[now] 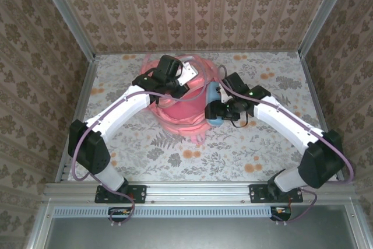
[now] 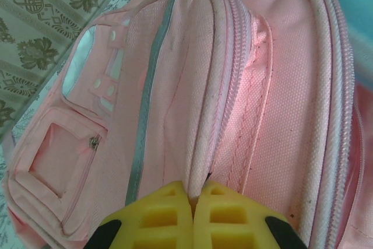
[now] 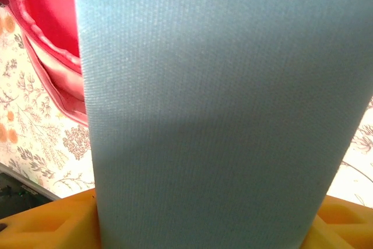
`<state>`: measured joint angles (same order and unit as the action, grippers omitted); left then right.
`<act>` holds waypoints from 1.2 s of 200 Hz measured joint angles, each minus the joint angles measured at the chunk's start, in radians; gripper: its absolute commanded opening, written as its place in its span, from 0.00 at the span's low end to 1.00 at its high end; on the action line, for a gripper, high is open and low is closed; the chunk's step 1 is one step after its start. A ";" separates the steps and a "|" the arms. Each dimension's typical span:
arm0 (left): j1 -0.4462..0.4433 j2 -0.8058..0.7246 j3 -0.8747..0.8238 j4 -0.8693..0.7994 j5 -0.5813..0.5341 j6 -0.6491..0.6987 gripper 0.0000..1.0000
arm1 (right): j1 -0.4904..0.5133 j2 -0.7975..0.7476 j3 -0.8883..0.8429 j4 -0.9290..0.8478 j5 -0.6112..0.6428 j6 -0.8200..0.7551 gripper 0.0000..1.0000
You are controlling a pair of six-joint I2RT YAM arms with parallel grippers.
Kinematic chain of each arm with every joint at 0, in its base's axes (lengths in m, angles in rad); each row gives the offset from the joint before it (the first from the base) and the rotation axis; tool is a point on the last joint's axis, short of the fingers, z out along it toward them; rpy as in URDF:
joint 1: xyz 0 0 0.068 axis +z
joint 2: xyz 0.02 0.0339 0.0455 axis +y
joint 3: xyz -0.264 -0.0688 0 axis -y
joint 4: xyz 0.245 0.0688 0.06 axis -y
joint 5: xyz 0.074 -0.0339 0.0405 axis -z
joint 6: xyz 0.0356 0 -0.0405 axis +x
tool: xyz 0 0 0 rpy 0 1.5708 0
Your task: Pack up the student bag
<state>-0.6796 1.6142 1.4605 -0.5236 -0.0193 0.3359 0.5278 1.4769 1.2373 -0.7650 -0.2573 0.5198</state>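
**Left gripper** (image 2: 195, 195): clenched tight on a piped zip seam of the student bag (image 2: 175, 80), near its top edge.

**Student bag:** salmon pink, at the middle of the table (image 1: 175, 161), between the two arms, with the left arm reaching over it.

**Right gripper** (image 1: 214, 111): jaws set wide, grasping a light blue case (image 3: 221, 103). The case's long axis runs straight out from the fingers.

**Relation:** the bag lies just left of the held case. Judged next move: carry the case leftward, long side first, toward the bag's opening.

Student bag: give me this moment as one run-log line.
left gripper: shut on student bag zip seam | right gripper: holding blue case beside bag | bag: on table
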 measured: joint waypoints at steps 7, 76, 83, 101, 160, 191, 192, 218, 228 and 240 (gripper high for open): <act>-0.001 0.000 0.000 0.002 0.000 -0.006 0.00 | 0.003 0.020 0.014 -0.002 -0.011 -0.008 0.67; 0.004 -0.010 -0.009 0.038 0.002 -0.084 0.00 | 0.091 0.170 0.101 0.021 -0.150 -0.050 0.67; 0.008 -0.015 -0.016 0.047 0.006 -0.096 0.00 | 0.097 0.190 0.111 0.029 -0.151 -0.049 0.70; 0.021 -0.032 -0.040 0.062 0.018 -0.118 0.00 | 0.097 0.223 0.125 0.042 -0.140 -0.037 0.82; 0.047 -0.058 -0.087 0.102 0.070 -0.177 0.00 | 0.089 0.161 0.060 0.145 -0.063 0.060 0.88; 0.047 -0.058 -0.094 0.112 0.082 -0.195 0.00 | 0.084 0.043 -0.058 0.200 -0.030 0.143 0.77; 0.047 -0.058 -0.094 0.112 0.082 -0.195 0.00 | 0.084 0.040 -0.061 0.201 -0.029 0.144 0.77; 0.047 -0.058 -0.094 0.113 0.092 -0.209 0.00 | 0.086 -0.050 -0.172 0.251 -0.016 0.228 0.68; 0.048 -0.058 -0.094 0.114 0.096 -0.211 0.00 | 0.091 -0.075 -0.211 0.269 -0.014 0.258 0.65; 0.051 -0.058 -0.094 0.114 0.099 -0.213 0.00 | 0.098 -0.106 -0.254 0.288 -0.015 0.293 0.63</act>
<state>-0.6281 1.5566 1.3663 -0.4099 0.0799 0.1230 0.6254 1.3708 0.9836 -0.4770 -0.2722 0.8131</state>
